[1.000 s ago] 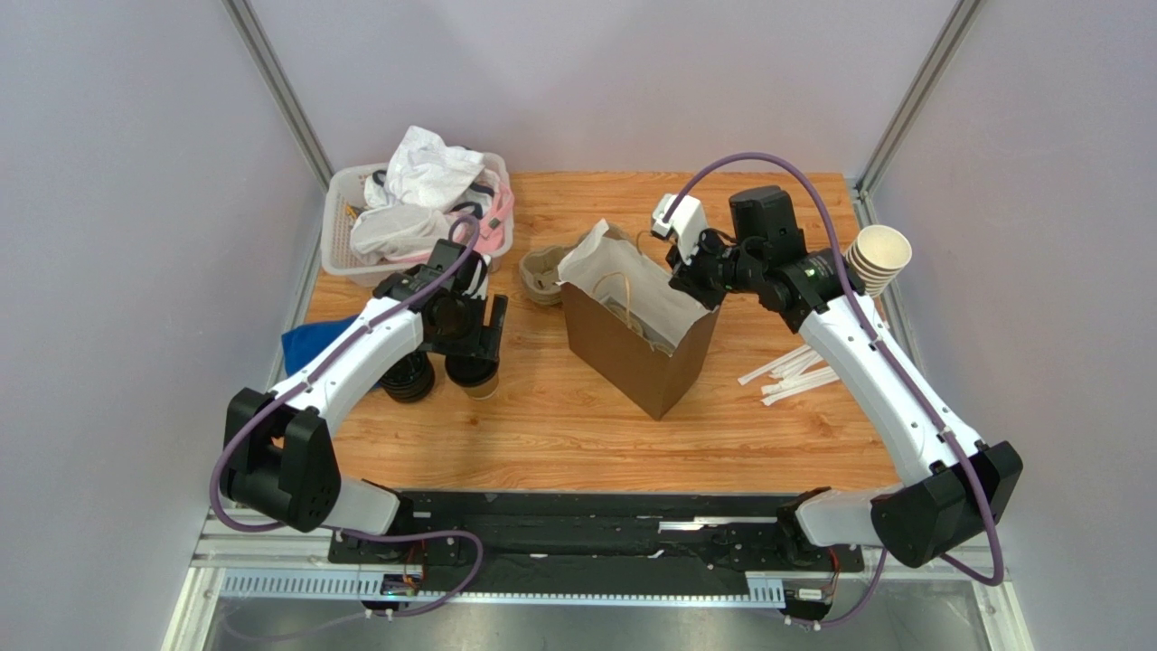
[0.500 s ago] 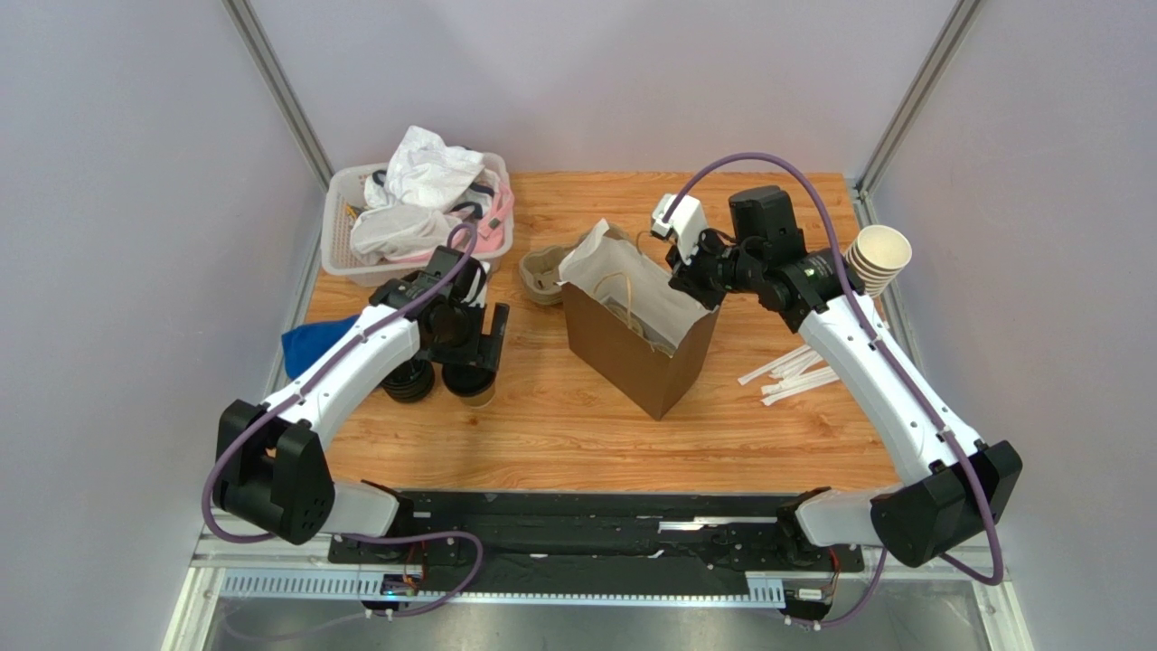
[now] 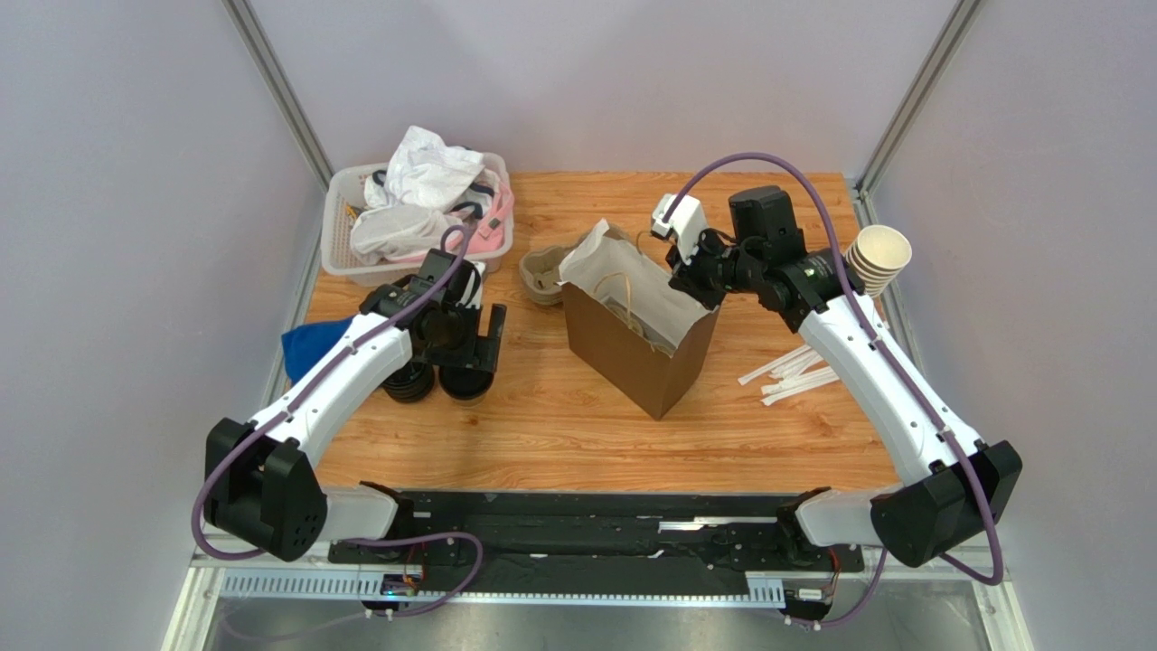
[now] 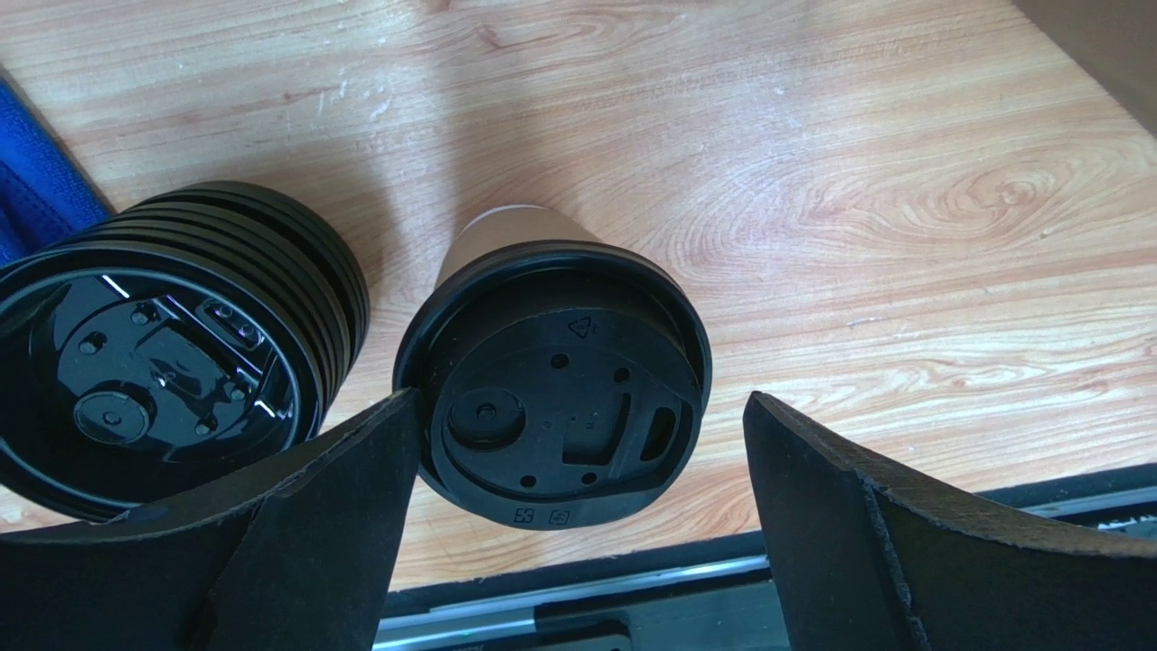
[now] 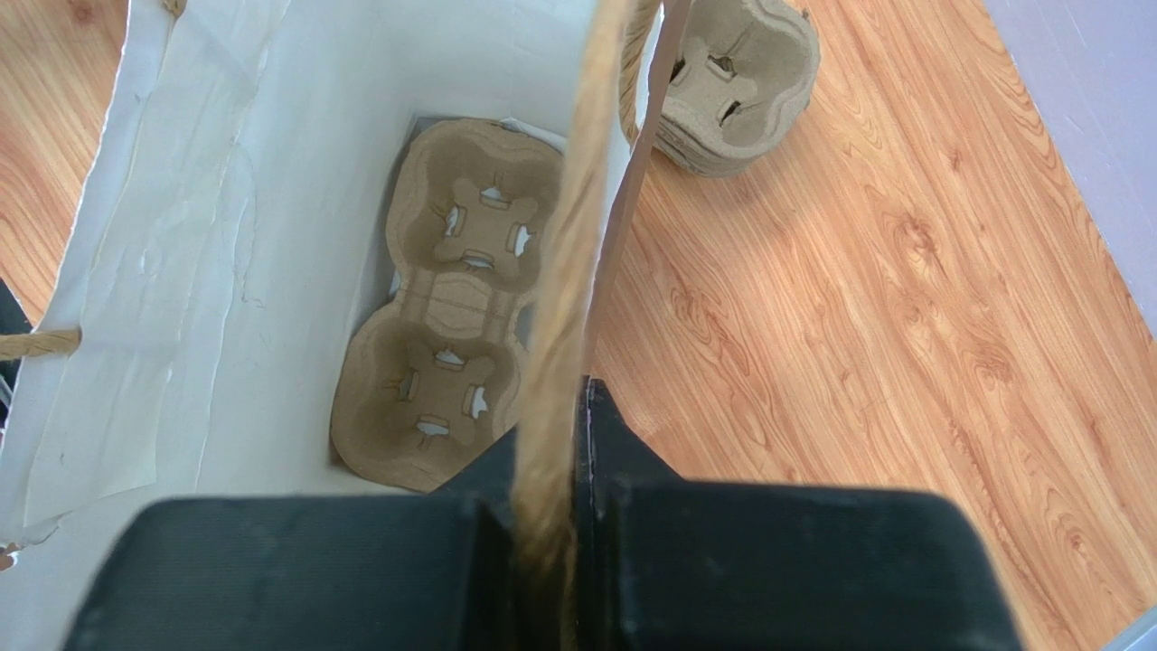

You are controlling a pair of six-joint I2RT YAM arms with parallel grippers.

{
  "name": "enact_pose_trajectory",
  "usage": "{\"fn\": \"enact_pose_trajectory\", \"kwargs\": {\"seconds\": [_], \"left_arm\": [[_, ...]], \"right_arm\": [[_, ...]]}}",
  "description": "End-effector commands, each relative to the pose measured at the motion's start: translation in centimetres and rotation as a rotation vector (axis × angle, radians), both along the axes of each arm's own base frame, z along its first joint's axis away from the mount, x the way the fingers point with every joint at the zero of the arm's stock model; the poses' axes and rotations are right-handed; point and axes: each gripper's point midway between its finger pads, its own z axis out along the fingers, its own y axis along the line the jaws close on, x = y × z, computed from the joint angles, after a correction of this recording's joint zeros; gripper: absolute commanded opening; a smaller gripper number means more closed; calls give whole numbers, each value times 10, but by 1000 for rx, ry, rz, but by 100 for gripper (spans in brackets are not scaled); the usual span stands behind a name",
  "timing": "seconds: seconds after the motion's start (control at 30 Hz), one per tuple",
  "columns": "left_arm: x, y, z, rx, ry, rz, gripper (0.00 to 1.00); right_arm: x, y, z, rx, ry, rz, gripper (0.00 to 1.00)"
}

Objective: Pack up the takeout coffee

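My left fingers [image 4: 333, 522] wide open, straddling takeout coffee [image 4: 557, 387] on tabletop [image 4: 815, 163], gripping nothing. Right fingers [image 5: 761, 570] pinched tight on paper bag handle [image 5: 573, 271]. Risk: off-centre close clips lid stack [image 4: 163, 353] just beside; hard squeeze crushes cup.

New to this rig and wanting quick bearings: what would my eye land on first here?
The brown paper bag stands mid-table, its twine handle pinched by the right gripper, jaws shut, and a cardboard cup carrier lies at its bottom. To the left, the left gripper, jaws open, straddles the takeout coffee, which stands beside a stack of black lids.
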Motion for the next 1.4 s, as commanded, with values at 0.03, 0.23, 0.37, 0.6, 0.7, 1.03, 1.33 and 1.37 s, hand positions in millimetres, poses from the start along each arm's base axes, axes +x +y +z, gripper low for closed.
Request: {"fn": "enact_pose_trajectory", "kwargs": {"seconds": [0.03, 0.23, 0.37, 0.6, 0.7, 1.03, 1.33, 1.37], "left_arm": [[-3, 0, 9, -22, -26, 31, 96], [-7, 6, 1, 14, -1, 26, 91], [-10, 7, -4, 11, 6, 19, 86], [-10, 6, -9, 13, 20, 16, 79], [-11, 8, -14, 27, 25, 21, 83], [-10, 10, -25, 58, 65, 18, 80], [-10, 15, -33, 93, 94, 18, 84], [-9, 14, -34, 94, 94, 18, 84]], "right_arm": [[2, 4, 19, 32, -37, -2, 0], [0, 3, 19, 30, -38, 0, 0], [2, 2, 19, 28, -41, -3, 0], [1, 1, 20, 27, -44, -8, 0], [0, 1, 20, 25, -46, -8, 0], [0, 1, 22, 25, -55, -3, 0], [0, 2, 20, 25, -51, -2, 0], [0, 1, 21, 27, -52, -2, 0]]}}
